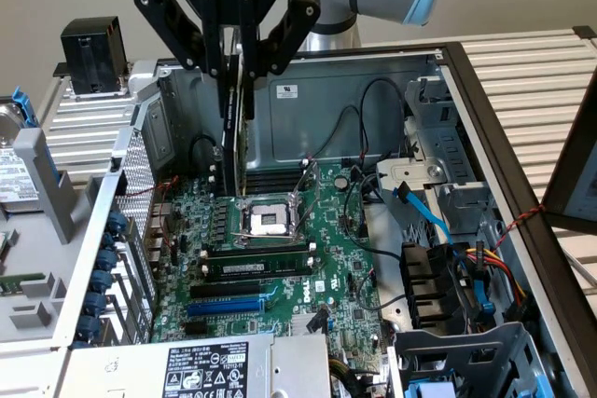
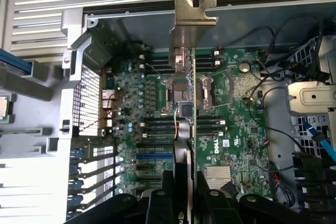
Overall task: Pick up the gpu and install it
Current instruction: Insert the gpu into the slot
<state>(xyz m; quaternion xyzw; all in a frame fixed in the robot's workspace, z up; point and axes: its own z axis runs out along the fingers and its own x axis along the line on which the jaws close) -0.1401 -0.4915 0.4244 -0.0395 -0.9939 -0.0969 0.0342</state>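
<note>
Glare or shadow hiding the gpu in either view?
Exterior view: even light, the gpu hangs dark and edge-on from the claw. Wrist view: its silver bracket catches light, no washout; the claw sits in shadow.

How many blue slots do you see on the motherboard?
1. The blue slot lies low on the motherboard in the exterior view, beside a black slot; the gpu held in the jaws may hide others.

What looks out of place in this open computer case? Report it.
Nothing looks spilled or damaged. The gpu is held on edge in the gripper above the motherboard, near the CPU socket, seated in no slot. The socket is bare, with no cooler.
</note>
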